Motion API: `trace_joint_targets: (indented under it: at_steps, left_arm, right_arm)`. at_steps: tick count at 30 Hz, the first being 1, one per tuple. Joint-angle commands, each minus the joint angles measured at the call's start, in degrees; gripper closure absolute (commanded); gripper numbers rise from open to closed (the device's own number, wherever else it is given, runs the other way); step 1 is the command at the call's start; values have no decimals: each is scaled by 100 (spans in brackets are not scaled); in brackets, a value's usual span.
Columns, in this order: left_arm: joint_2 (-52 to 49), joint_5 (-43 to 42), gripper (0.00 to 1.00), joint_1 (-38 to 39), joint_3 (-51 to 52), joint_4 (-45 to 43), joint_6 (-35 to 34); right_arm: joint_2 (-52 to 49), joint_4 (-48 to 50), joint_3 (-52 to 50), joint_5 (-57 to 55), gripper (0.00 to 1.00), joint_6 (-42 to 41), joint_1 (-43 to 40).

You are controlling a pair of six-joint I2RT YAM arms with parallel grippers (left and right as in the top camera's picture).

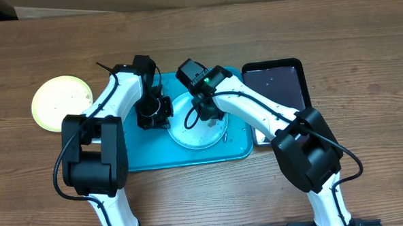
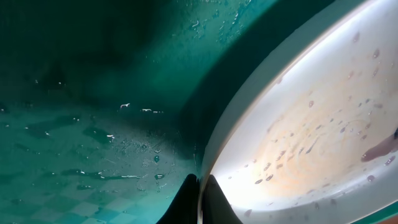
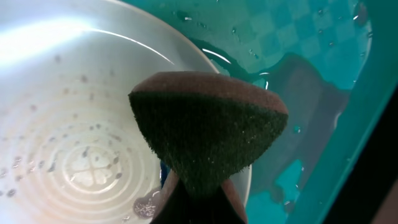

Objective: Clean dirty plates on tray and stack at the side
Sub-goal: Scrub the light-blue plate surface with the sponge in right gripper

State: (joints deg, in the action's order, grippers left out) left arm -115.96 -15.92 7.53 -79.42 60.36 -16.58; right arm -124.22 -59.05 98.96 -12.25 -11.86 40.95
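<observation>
A wet white plate (image 1: 201,126) lies in the teal tray (image 1: 149,153). My left gripper (image 1: 165,114) is shut on the plate's left rim. In the left wrist view, the gripper (image 2: 199,182) pinches the thin rim between its dark fingers, with the plate (image 2: 311,124) spotted with droplets. My right gripper (image 1: 203,115) is shut on a dark green and brown sponge (image 3: 208,130), which hangs over the plate (image 3: 74,124) near its right edge. A bit of dark-blue smear (image 3: 163,169) shows beside the sponge. A pale yellow plate (image 1: 61,103) rests on the table to the left of the tray.
A smaller black tray (image 1: 276,86) sits just right of the teal tray, close to my right arm. Water pools on the teal tray's floor (image 3: 298,93). The wooden table (image 1: 363,65) extends around both trays.
</observation>
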Motion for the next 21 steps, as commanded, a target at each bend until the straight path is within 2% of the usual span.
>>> trace_joint_targets:
  at_steps: [1, 11, 21]
  left_arm:
    - [0, -61, 95, 44, 42, 70, -50]
    - [0, -20, 96, 44, 42, 144, 33]
    - [0, -20, 96, 44, 42, 85, 31]
  right_arm:
    - [-15, 229, -284, -125, 96, -39, -9]
    - [-15, 894, -940, -17, 96, -44, -15]
    - [-15, 1104, -964, 1672, 96, -42, -15]
